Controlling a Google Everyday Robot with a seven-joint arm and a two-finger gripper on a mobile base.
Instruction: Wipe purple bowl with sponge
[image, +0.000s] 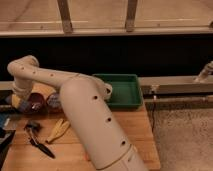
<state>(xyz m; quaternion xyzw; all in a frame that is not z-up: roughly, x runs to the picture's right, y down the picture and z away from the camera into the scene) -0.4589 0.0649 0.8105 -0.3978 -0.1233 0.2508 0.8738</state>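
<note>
At the far left of the worktop (115, 142), the pincer (20, 100) is down by the purple bowl (34, 102), clamped shut, apparently on the sponge (15, 101). I'd worry a hard push slides the bowl into the reddish bowl (54, 101) just beside it. The green tray (122, 90) sits well right.

Pincer (21, 101) in view, left of arm (90, 120)

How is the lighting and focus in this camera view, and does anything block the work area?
Camera view: warm, dim light, soft focus throughout; the arm fills the foreground; the gripper, far left, hangs by the purple bowl; the dark band behind the green tray lacks detail.
</note>
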